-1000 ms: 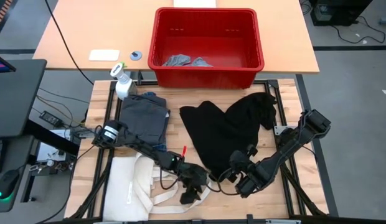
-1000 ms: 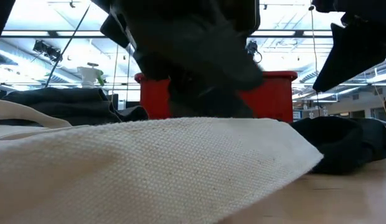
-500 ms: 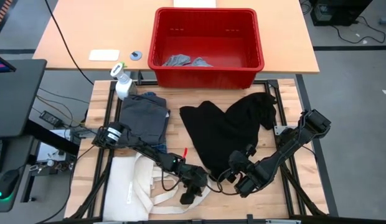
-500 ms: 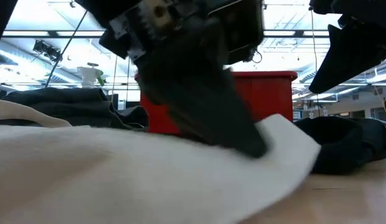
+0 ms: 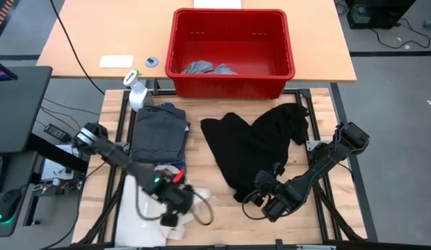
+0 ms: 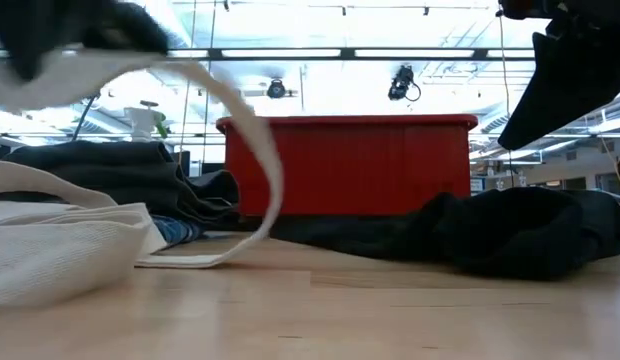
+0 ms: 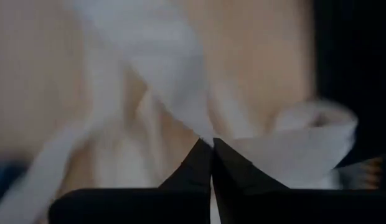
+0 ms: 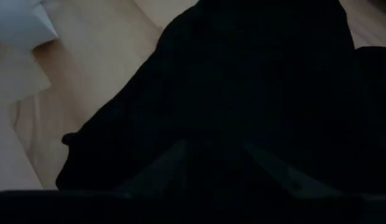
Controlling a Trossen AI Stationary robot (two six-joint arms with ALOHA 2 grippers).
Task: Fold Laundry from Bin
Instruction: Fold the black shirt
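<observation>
Fingers, left: we see the left gripper (image 5: 175,201) at the bench's near left, its fingertips (image 7: 205,158) pressed together and pinching the cream tote bag (image 5: 142,208), whose cloth is bunched under it; a handle (image 6: 252,150) arcs up off the bench in the low view.
Fingers, right: the right gripper (image 5: 265,201) sits low at the near edge of the black garment (image 5: 254,142); its fingers are dark against dark cloth, but they are partly open, with a gap between them.
Bench: wooden slats (image 5: 194,149), with a paler table behind it.
Bin: the red bin (image 5: 233,52) stands on the paler table at the far side, long axis running left to right, well apart from both grippers.
Black garment: spread across the bench's right half, long axis slanting from the near middle toward the far right corner.
Folded pile: a dark grey piece (image 5: 158,132) lies folded at the far left, with blue plaid cloth (image 5: 175,169) showing at its near edge, just beyond the left gripper.
Light grey pieces: two small ones (image 5: 201,68) lie in the bin against its near wall.
Spray bottle: white with a green tip (image 5: 135,92), beside the pile's far left corner.
Writing: we can read none anywhere.
</observation>
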